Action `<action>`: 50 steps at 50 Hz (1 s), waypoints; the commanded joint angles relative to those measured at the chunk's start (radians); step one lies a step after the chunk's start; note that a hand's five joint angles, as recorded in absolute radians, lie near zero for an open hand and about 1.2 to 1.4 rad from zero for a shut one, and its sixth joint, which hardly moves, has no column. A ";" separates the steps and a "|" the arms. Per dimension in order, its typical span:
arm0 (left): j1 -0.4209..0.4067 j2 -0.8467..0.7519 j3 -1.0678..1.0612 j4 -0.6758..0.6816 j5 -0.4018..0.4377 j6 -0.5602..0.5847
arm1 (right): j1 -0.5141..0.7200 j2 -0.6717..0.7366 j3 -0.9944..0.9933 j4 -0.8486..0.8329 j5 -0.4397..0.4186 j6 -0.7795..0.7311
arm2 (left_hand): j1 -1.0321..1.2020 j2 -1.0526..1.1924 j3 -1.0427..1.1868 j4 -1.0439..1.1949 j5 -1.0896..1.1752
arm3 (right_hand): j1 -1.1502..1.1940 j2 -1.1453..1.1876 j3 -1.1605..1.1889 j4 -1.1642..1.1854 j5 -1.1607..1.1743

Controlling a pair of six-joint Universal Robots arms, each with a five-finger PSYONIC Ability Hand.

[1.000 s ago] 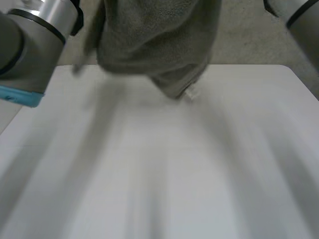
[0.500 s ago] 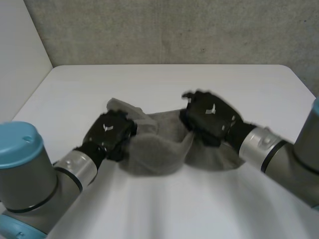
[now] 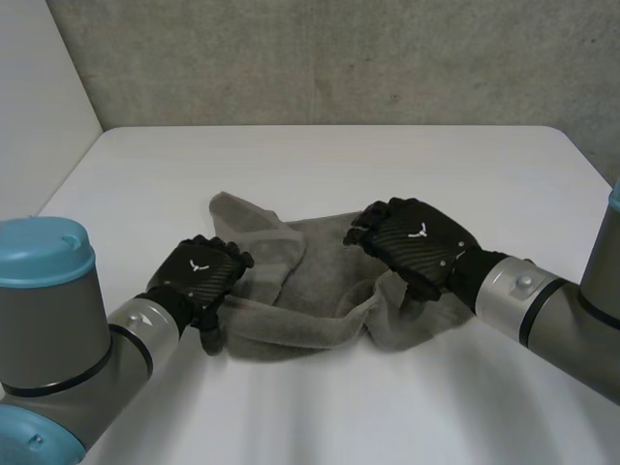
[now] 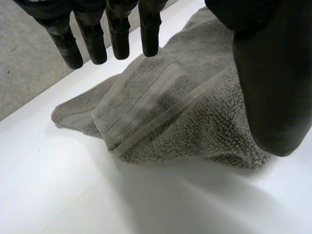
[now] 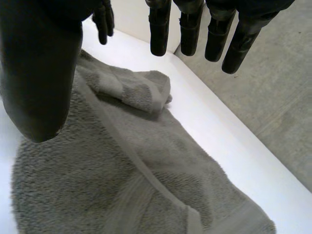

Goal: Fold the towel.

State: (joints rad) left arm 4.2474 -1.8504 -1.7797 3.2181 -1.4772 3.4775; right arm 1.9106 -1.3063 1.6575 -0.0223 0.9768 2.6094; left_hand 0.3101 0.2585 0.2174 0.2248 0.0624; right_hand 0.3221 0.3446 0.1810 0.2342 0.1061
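White table [image 3: 320, 155] carried a crumpled grey terry towel [image 3: 310, 291], rumpled mid-table, with a flat woven band. Left hand [image 3: 199, 276] sat at its left edge, right hand [image 3: 412, 242] over its right part; both hands' fingers were straight, apart from the thumb, gripping nothing.

Soft, even light falls from above; the crumpled grey terry towel [image 4: 185, 112] casts a pale, soft-edged shadow across the matt white counter [image 4: 58, 185].

Both black: left hand [image 3: 199, 276], right hand [image 3: 415, 244]; each back carries a white emblem. Silver wrist cuffs [image 3: 511, 289], black rings. Grey arms [image 3: 48, 339], light-blue cap [image 3: 44, 252].
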 commanded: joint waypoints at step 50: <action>0.220 -0.308 0.335 -0.475 0.434 0.473 | -0.160 0.139 -0.124 0.398 -0.121 -0.204 | -0.129 -0.077 -0.043 -0.050 -0.056 | 1.074 1.052 -0.006 -0.060 1.116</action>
State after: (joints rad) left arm 4.4439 -2.2035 -1.3942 2.7406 -1.0494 3.9531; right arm 1.7921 -1.0833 1.4513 0.4218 0.8671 2.4022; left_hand 0.2897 0.2271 0.2174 0.2248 0.0606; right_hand 1.3146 1.3043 0.1810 0.2342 1.1608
